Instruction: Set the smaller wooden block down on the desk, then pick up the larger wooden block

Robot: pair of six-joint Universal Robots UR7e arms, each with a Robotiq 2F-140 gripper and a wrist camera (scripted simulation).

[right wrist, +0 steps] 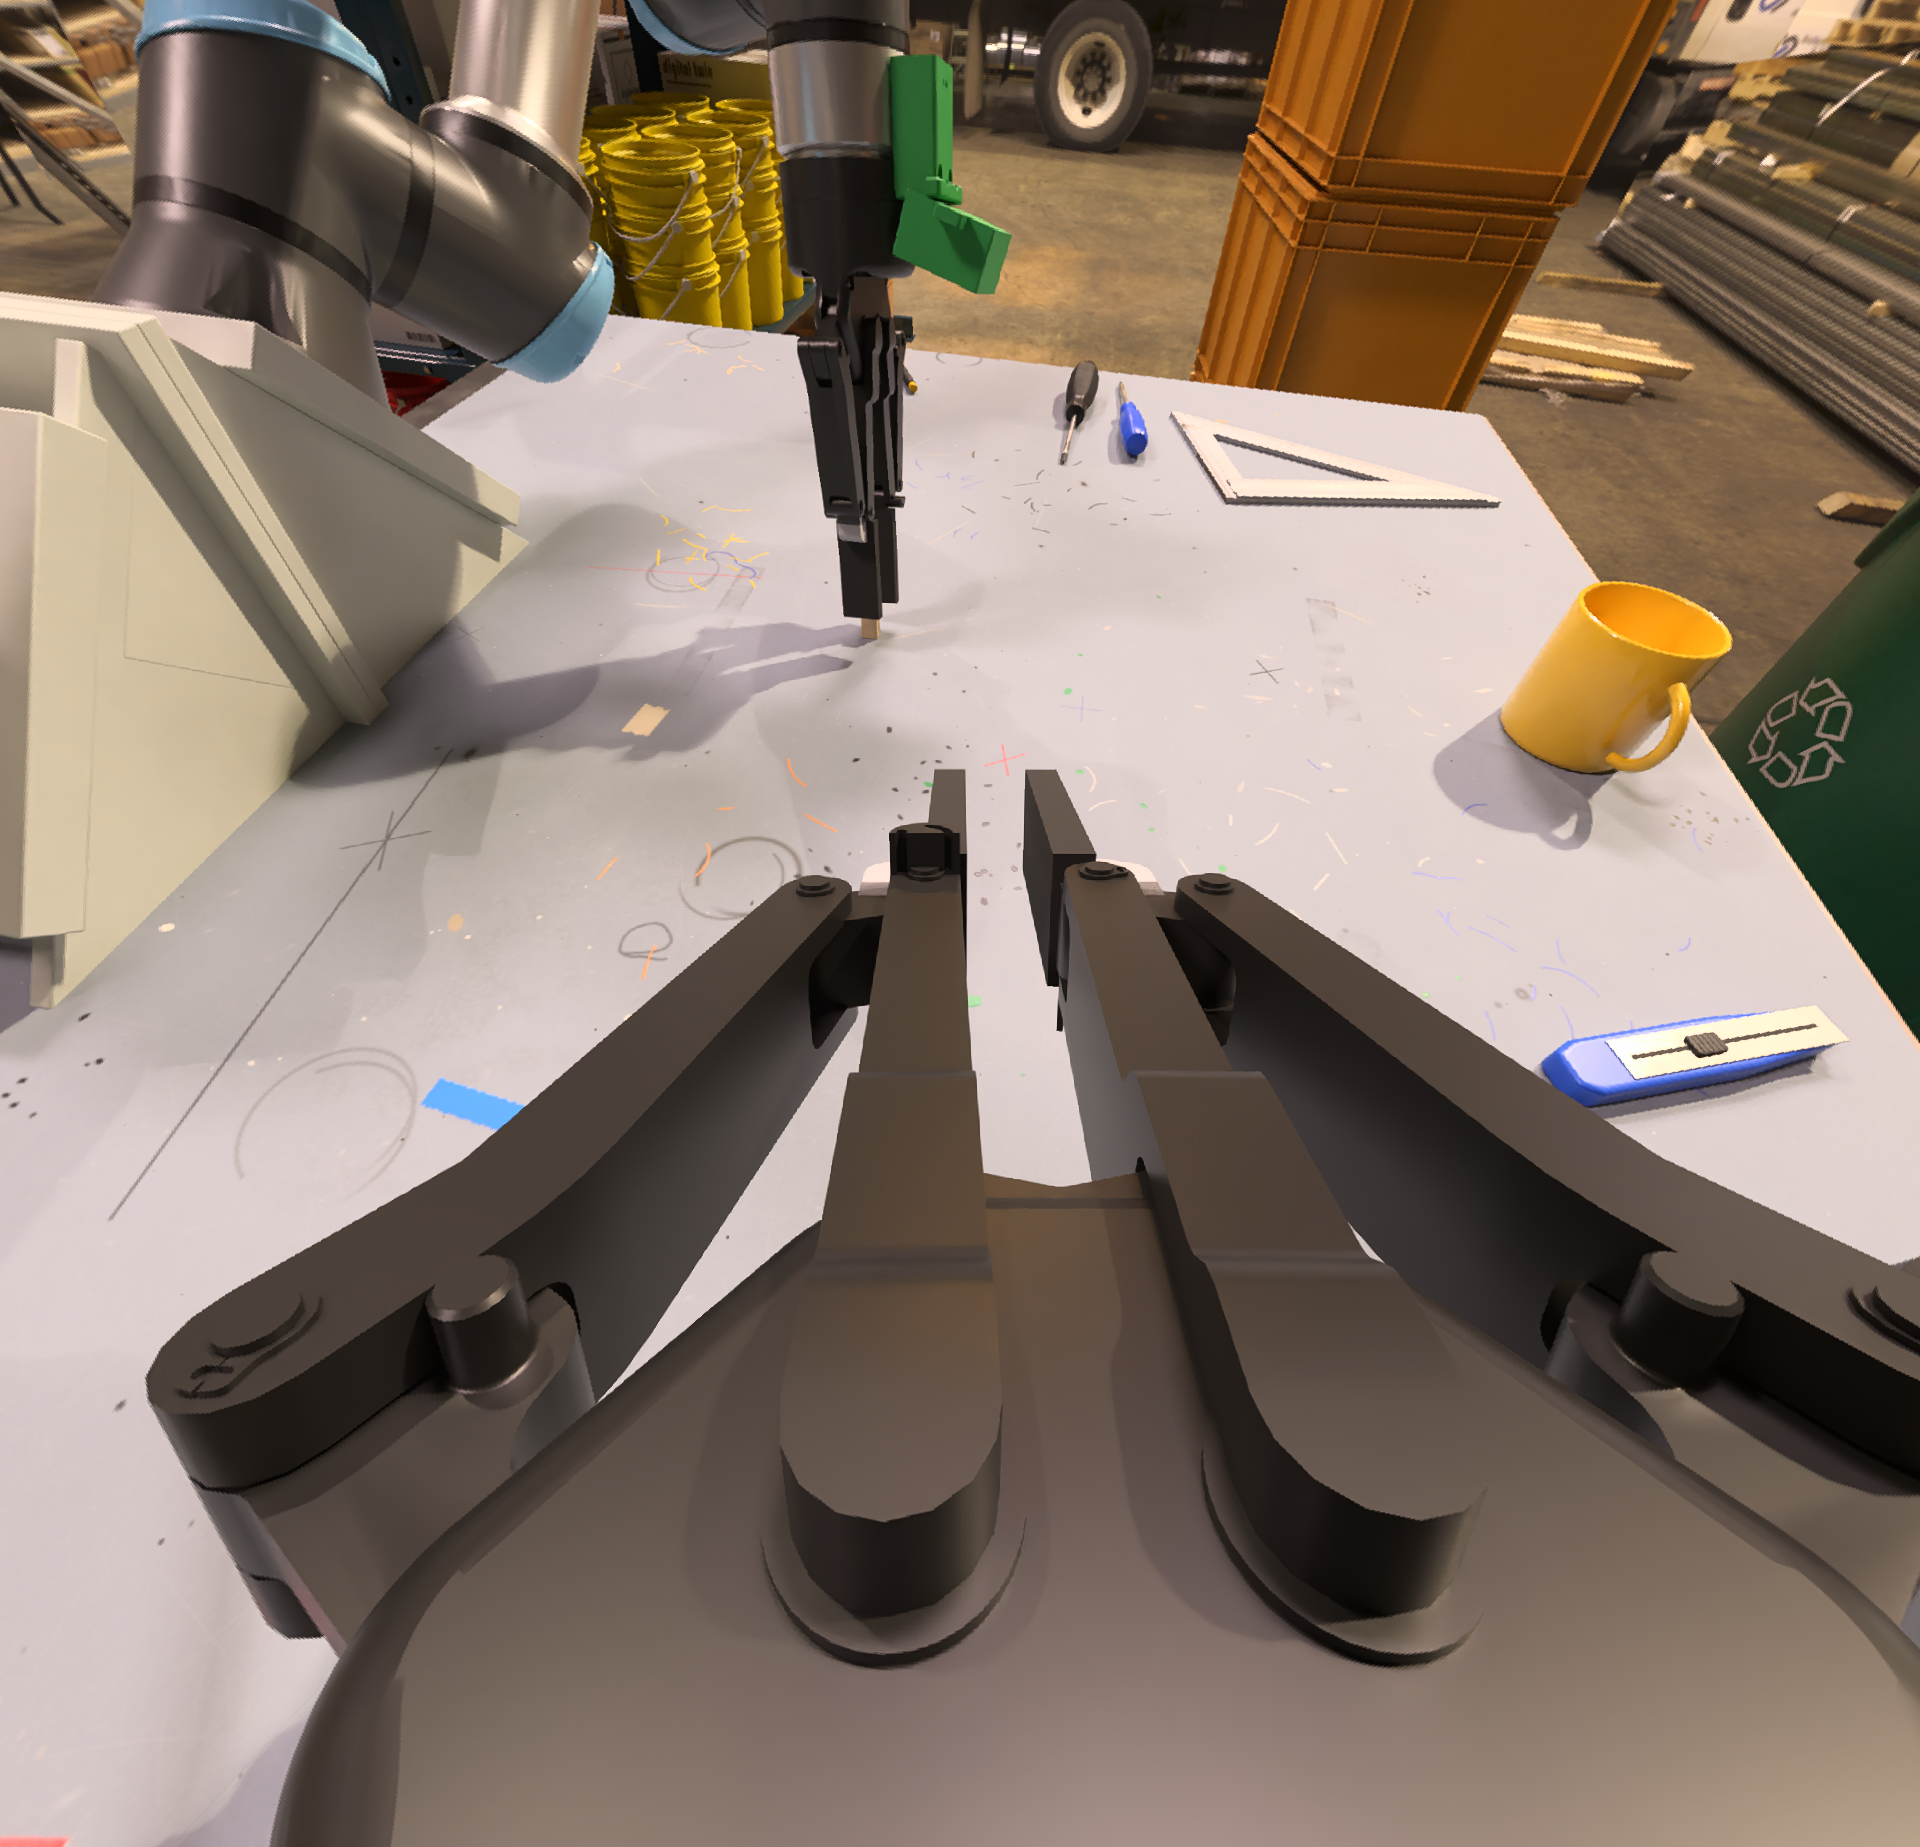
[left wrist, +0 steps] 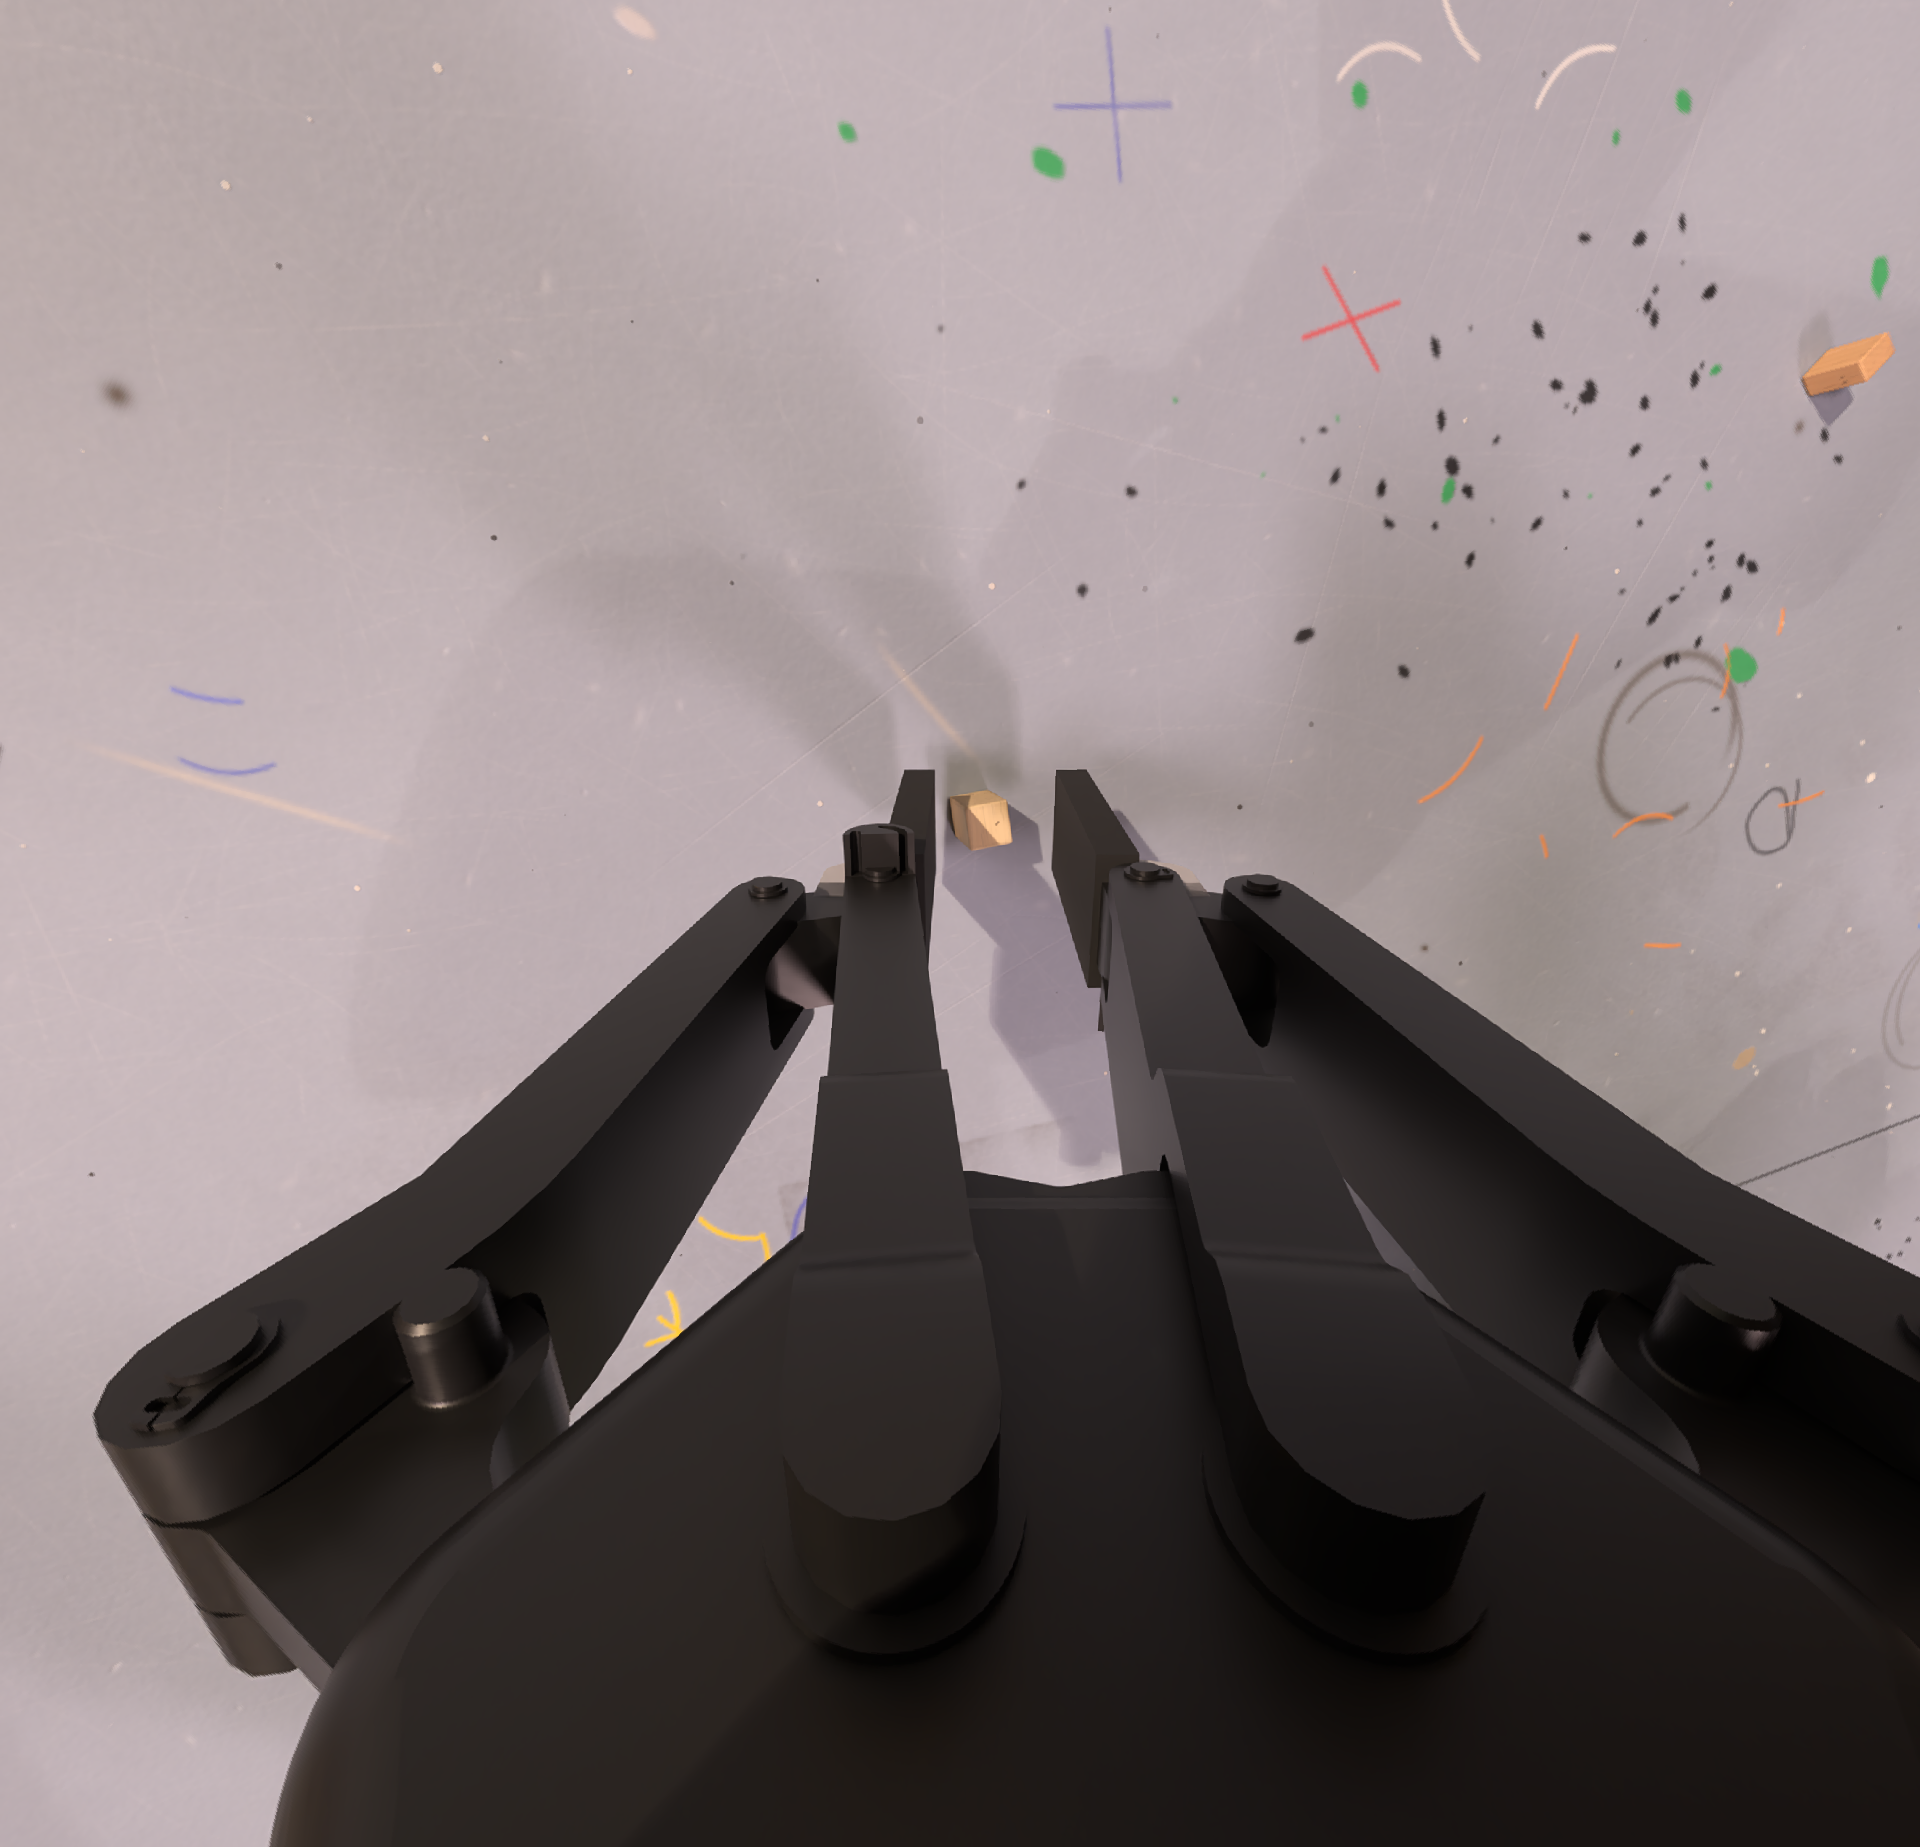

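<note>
The smaller wooden block (left wrist: pixel 980 818) rests on the grey desk (left wrist: pixel 520 343), tilted, between the tips of my left gripper (left wrist: pixel 992 779). Its jaws are slightly apart: the block lies close by the left finger, with a clear gap to the right finger. In the right wrist view the left gripper (right wrist: pixel 871 608) points straight down with the block (right wrist: pixel 871 630) at its tip on the desk (right wrist: pixel 1143 602). The larger wooden block (left wrist: pixel 1847 363) lies far right in the left wrist view. My right gripper (right wrist: pixel 994 779) hovers over the desk, narrowly open and empty.
A yellow mug (right wrist: pixel 1616 675) and a blue utility knife (right wrist: pixel 1694 1054) sit at the right. Two screwdrivers (right wrist: pixel 1075 405) and a set square (right wrist: pixel 1330 472) lie at the far edge. A pale box (right wrist: pixel 208 550) stands left. Orange crates (right wrist: pixel 1403 135) rise beyond.
</note>
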